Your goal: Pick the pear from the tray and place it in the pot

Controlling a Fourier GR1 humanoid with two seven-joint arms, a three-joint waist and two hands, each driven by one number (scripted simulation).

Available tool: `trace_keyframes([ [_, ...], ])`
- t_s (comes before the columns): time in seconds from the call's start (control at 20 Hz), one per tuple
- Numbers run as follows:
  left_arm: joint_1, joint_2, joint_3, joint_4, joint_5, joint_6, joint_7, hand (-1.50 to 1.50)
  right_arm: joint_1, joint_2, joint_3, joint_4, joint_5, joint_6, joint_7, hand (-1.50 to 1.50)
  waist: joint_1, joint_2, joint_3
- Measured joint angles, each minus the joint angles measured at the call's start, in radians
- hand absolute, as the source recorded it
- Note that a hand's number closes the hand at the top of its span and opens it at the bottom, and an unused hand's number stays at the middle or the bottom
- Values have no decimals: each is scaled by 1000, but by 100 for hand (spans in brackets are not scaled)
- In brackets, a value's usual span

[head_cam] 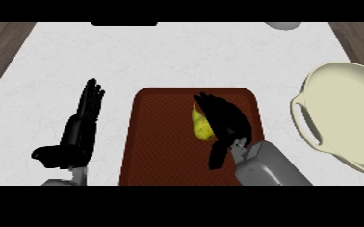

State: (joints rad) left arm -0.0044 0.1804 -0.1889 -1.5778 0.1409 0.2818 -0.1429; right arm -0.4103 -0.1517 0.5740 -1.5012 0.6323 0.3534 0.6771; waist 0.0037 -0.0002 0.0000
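Observation:
A yellow-green pear (201, 125) lies on the dark red tray (160, 139) in the middle of the counter. My right hand (226, 119) lies over the pear's right side, fingers stretched along it and thumb hanging below, hiding part of the fruit. The fingers look straight rather than curled round the pear. A cream pot (334, 115) with a side handle stands at the right edge, partly cut off by the view. My left hand (82, 125) rests open to the left of the tray, fingers pointing up.
White counter top with wood strips at the far left and right corners. A dark object (124, 23) and a grey round object (284, 25) sit at the back edge.

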Motion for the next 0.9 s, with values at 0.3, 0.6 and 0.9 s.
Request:
trace_keyframes([
  [0.3, 30, -19, 13, -25, -20, -24, 1, 0, 7, 53, -33, 114, 90, -25, -87, -150, 1, 0, 0],
  [0.6, 14, -47, 38, -5, -44, -37, -7, 0, 31, 90, -64, 178, 174, -53, -152, -150, -1, 0, 0],
  [0.9, 4, -69, 49, -2, -66, -50, 4, 0, 3, 124, -88, 272, 224, -95, -219, 150, 1, 0, 0],
])
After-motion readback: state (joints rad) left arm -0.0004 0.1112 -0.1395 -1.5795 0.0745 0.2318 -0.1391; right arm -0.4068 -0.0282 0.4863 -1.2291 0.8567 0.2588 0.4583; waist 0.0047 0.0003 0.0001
